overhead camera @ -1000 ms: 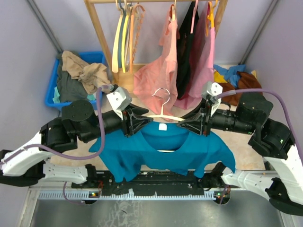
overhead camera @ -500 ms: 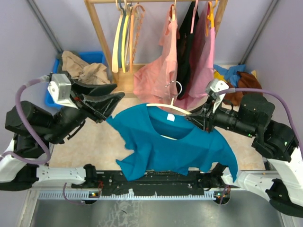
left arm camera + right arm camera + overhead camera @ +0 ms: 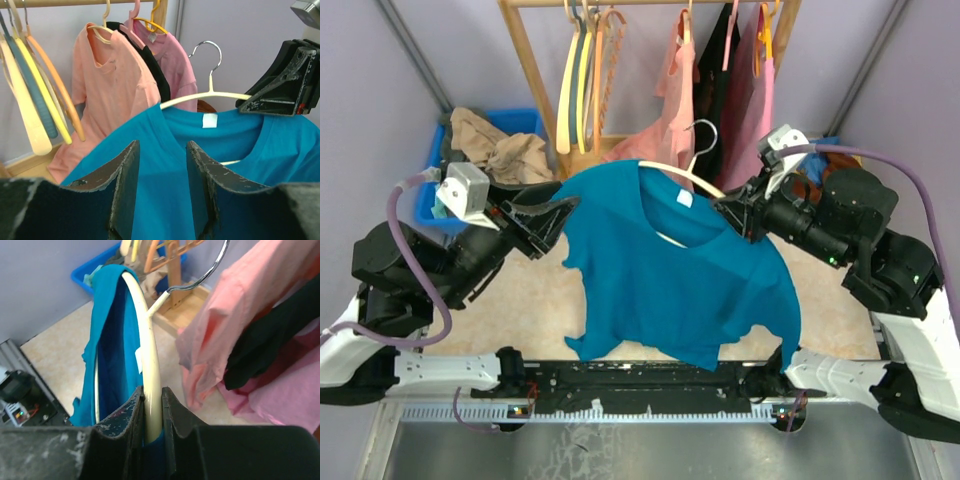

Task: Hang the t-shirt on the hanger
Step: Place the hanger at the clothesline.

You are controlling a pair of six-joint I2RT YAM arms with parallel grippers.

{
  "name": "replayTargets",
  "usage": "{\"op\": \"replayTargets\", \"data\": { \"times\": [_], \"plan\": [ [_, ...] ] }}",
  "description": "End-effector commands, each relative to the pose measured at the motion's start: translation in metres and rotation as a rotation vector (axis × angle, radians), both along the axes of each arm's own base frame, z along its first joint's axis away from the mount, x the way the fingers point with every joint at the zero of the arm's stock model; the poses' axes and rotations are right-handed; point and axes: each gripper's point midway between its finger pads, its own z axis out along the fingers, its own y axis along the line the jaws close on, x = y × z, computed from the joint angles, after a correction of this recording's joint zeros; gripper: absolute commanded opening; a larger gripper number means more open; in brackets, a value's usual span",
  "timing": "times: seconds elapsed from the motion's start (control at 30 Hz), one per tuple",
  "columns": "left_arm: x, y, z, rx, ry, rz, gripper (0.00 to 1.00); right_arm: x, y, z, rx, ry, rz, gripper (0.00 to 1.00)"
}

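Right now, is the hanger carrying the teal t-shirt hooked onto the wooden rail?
No: the hook of the hanger hangs in open air, clear of the wooden rail.

Left arm and right arm had round black joint housings and white lower links. Purple cable ran off each wrist, beside a silver camera block. Fingers were black, triangular, scuffed grey-white.

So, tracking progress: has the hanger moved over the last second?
Yes. The hanger has moved up-image toward the wooden rack, its hook now overlapping the hanging clothes.
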Motion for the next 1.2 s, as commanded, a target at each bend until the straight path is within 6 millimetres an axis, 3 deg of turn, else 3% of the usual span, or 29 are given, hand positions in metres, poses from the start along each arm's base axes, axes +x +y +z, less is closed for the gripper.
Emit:
{"op": "replayTargets", "data": {
  "times": [0.0, 0.17, 0.3, 0.53, 0.77, 1.17],
  "plan": [
    [0.001, 0.019, -0.001, -0.031, 0.017, 0.037, 0.48, 0.011, -0.023, 0.085, 0.245, -0.182, -0.141, 0.0],
    [0.0, 0.028, -0.01, -0.034, 0.036, 0.044, 0.48, 0.017, -0.043, 0.121, 0.343, -0.243, -0.246, 0.0],
    [0.0, 0.029, -0.019, -0.027, 0.054, 0.046, 0.47, 0.02, -0.062, 0.134, 0.374, -0.274, -0.336, 0.0],
    [0.0, 0.017, -0.027, 0.004, 0.065, 0.032, 0.47, 0.026, -0.092, 0.121, 0.256, -0.277, -0.479, 0.0],
    [0.001, 0.006, -0.033, 0.024, 0.081, 0.02, 0.47, 0.029, -0.109, 0.102, 0.159, -0.261, -0.557, 0.0],
    [0.001, -0.006, -0.038, 0.041, 0.105, -0.001, 0.45, 0.014, -0.148, 0.079, 0.076, -0.246, -0.655, 0.0]
  ]
}}
